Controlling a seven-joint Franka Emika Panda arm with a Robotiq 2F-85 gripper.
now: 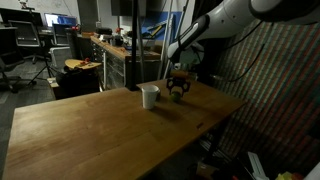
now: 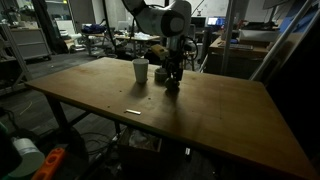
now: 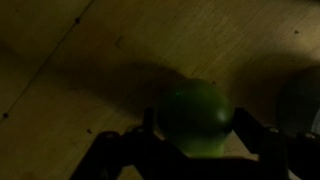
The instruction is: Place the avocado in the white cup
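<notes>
The avocado (image 3: 197, 118) is a small round yellow-green ball that fills the middle of the wrist view. My gripper (image 3: 196, 128) has one finger on each side of it and is still open, starting to close. In both exterior views my gripper (image 1: 178, 93) (image 2: 172, 82) is low over the wooden table (image 1: 110, 130), just beside the white cup (image 1: 149, 96) (image 2: 141, 71). The cup stands upright, apart from the gripper. The scene is dim, and the avocado rests on the table.
A small white scrap (image 2: 133, 111) lies on the table (image 2: 200, 120) in front of the cup. Chairs, benches and lab clutter (image 1: 90, 55) stand beyond the table's far edge.
</notes>
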